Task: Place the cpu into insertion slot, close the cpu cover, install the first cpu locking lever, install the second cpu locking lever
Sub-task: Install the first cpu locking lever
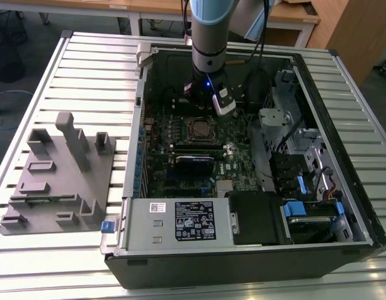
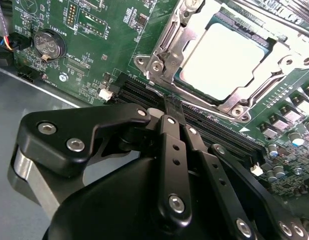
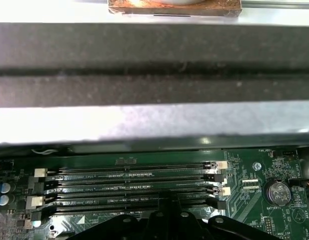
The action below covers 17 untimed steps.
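slatted metal table (image 1: 87, 69) | wooden desks (image 1: 118, 6) behind | floor (image 1: 37, 22) dark, perhaps carpet

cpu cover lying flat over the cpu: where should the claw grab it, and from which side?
Probably the outer edge of the cpu cover rail that faces the memory slots, coming down from above. The cover lies flat around the cpu, so only its thin rims stand free to pinch, and the claw hangs by that side.
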### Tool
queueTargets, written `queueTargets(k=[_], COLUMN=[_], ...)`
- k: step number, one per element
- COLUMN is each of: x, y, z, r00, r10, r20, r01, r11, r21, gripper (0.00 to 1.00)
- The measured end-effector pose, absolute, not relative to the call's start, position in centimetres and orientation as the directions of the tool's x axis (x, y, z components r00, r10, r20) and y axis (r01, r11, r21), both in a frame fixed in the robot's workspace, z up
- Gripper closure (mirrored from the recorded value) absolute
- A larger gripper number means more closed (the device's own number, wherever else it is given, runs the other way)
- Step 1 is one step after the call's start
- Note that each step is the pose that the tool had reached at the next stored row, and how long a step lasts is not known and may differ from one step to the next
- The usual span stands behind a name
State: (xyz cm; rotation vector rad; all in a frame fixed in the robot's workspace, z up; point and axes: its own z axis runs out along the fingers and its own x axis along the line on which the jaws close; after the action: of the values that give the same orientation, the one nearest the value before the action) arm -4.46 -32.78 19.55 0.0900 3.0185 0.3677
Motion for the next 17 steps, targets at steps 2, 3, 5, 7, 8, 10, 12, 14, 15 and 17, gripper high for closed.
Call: queueTargets(k=[2, 3, 5, 7, 8, 10, 12, 14, 15, 17], x=[-4.45, -4.46, -4.46, -4.48, -4.51, -4.61, -4.72, -4.79, -4.81, -4.82], y=[-32.78, -32.78, -32.78, -32.79, -32.8, -32.81, -32.81, -32.81, -32.81, -32.81], z=[19.53, 19.52, 19.5, 19.48, 19.48, 19.47, 19.45, 19.45, 19.45, 19.44], r00=[-0.993, -0.993, -0.993, -0.993, -0.993, -0.993, -0.992, -0.992, -0.992, -0.992], r10=[0.073, 0.075, 0.076, 0.076, 0.076, 0.076, 0.076, 0.076, 0.076, 0.076], r20=[-0.092, -0.093, -0.093, -0.093, -0.093, -0.095, -0.097, -0.1, -0.1, -0.1], r01=[0.049, 0.05, 0.051, 0.052, 0.052, 0.051, 0.051, 0.05, 0.05, 0.05], r11=[0.969, 0.969, 0.969, 0.969, 0.969, 0.969, 0.969, 0.969, 0.969, 0.969], r21=[0.242, 0.242, 0.242, 0.243, 0.243, 0.243, 0.243, 0.243, 0.243, 0.243], gripper=[0.9, 0.9, 0.9, 0.9, 0.9, 0.9, 0.9, 0.9, 0.9, 0.9])
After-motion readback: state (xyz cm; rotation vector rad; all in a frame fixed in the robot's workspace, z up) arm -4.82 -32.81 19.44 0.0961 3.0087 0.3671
